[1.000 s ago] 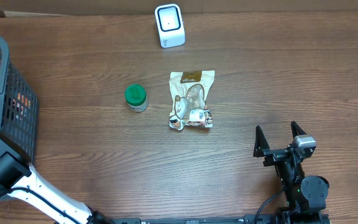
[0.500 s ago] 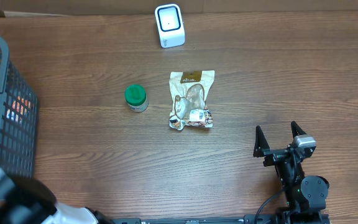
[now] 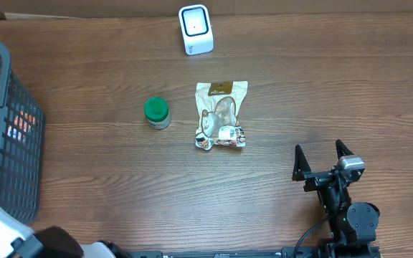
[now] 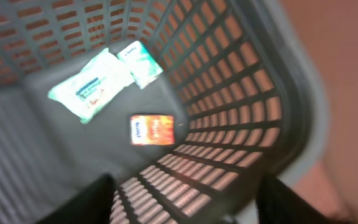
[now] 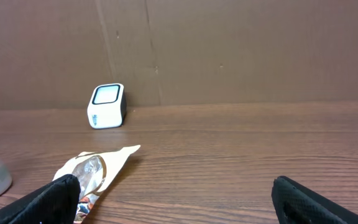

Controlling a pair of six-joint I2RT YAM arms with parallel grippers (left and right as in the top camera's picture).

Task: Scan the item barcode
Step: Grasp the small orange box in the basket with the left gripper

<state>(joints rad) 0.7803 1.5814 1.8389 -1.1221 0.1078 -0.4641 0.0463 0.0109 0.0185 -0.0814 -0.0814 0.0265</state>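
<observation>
While left end effector [image 4: 188, 186] and right end effector [image 3: 318, 147] gape, flat packets [image 4: 92, 87] lie in a latticed basket [image 4: 229, 93].

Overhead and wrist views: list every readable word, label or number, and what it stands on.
Nothing can be read for certain.
Foil pouch: brown label with print, too small.
Orange packet in the basket: white lettering, blurred.
White-and-teal pack: dark label strip, blurred.
Scanner, green-lidded jar: no text visible.
</observation>
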